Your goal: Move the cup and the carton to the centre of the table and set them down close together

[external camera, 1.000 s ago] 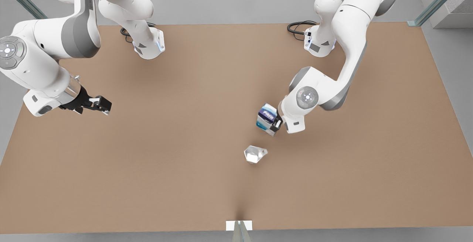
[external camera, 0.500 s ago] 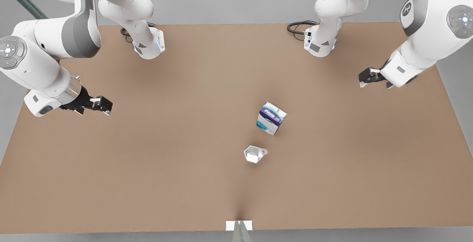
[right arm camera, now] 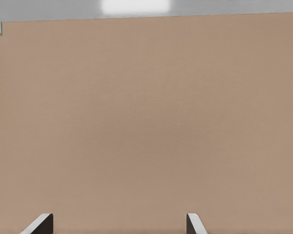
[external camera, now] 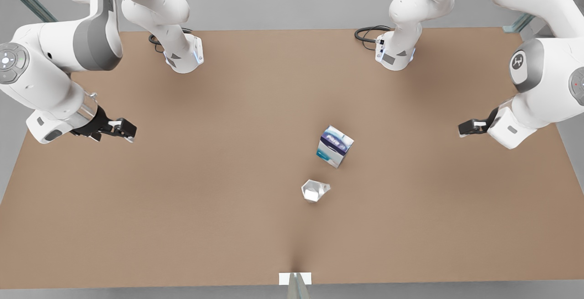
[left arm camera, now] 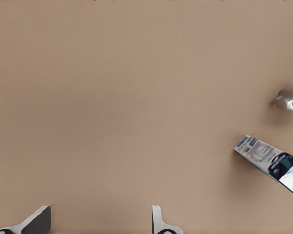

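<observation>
The carton (external camera: 335, 146), white with blue and teal print, stands on the tan table (external camera: 205, 207) a little to the front view's right of centre. The grey faceted cup (external camera: 314, 190) sits just in front of it, a small gap apart. My left gripper (external camera: 127, 131) hovers open at the front view's left, far from both. Its wrist view shows its fingertips (left arm camera: 158, 224) wide apart, with the carton (left arm camera: 268, 158) and cup (left arm camera: 289, 99) off to one side. My right gripper (external camera: 465, 128) hangs open near the front view's right edge; its fingertips (right arm camera: 194, 222) hold nothing.
Two white arm bases (external camera: 185, 57) (external camera: 394, 55) stand at the table's back edge, with black cables beside them. A small white tag (external camera: 295, 278) sits at the middle of the front edge. Bare tabletop surrounds the carton and cup.
The right gripper let go of the carton, drew away to the front view's right, then shifted nearer the front. Carton and cup stayed put. The left arm barely moved.
</observation>
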Available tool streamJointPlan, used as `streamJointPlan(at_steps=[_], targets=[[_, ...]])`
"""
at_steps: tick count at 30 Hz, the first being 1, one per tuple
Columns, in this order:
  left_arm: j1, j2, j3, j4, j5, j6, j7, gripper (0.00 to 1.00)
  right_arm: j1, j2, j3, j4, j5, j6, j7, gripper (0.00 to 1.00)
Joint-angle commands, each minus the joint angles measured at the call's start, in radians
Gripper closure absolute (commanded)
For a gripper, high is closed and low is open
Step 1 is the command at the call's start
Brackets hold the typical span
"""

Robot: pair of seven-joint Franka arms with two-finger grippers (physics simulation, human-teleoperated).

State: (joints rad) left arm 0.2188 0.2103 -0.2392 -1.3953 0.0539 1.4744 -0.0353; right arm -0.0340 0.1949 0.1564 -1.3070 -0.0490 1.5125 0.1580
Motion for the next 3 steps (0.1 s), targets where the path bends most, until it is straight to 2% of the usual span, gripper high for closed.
streamJointPlan(at_steps=[1, 3], targets=[[-0.003, 0.0, 0.0, 0.002, 0.014, 0.001, 0.0, 0.0, 0.0, 0.0, 0.0, 0.0, 0.0, 0.0, 0.0, 0.0], [-0.001, 0.0, 0.0, 0.002, 0.014, 0.001, 0.0, 0.0, 0.0, 0.0, 0.0, 0.0, 0.0, 0.0, 0.0, 0.0]])
